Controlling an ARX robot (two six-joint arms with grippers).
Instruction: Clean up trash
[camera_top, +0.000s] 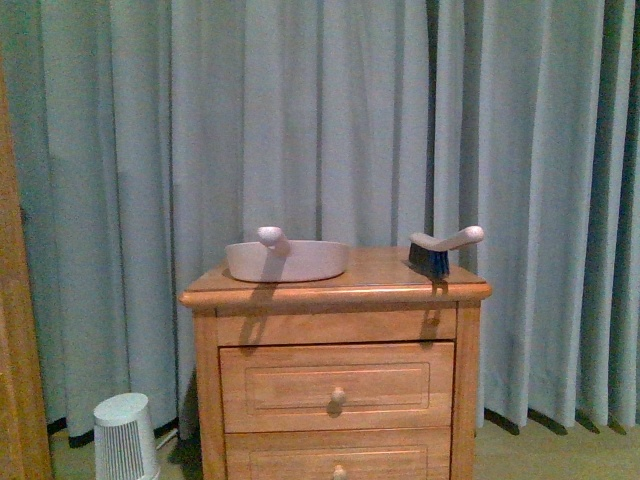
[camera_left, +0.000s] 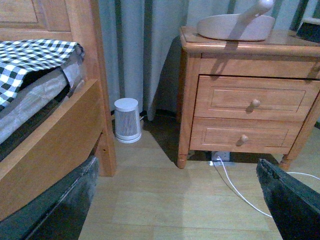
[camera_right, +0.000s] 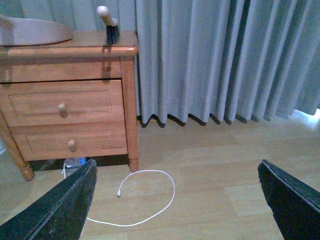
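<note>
**Locating the trash before any pickup**

1. Status. From where I stand, no crumpled white paper shows in any of the three views, so the trash is out of view and its place cannot be told. I judge the step in hand to be a search, not a grasp.

2. Claw state. The left claw (camera_left: 176, 162) hangs low over the wooden floor (camera_right: 225, 165) with its fingers spread wide and nothing between them. The right claw (camera_right: 177, 162) is likewise spread and empty.

3. Procedure, as a recommendation.
- Sweep the wrist cameras along the floor beside the bed (camera_left: 50, 135) and across its checked cover (camera_left: 30, 60).
- Do not mistake the white cable (camera_right: 172, 192) or the small white ribbed unit (camera_top: 125, 440) for the trash.
- Close a claw only once the wad sits between its fingers.

4. Containers.
- A pale dustpan (camera_top: 287, 261) rests on the nightstand (camera_top: 300, 325), its handle away from the curtain (camera_top: 330, 120). It is seen side-on, so its inside is hidden.
- A hand brush (camera_top: 440, 250) stands apart from it, at the other end of the top.
- Both drawers are closed, so what is in them cannot be told.
- No waste bin is in view.
</note>
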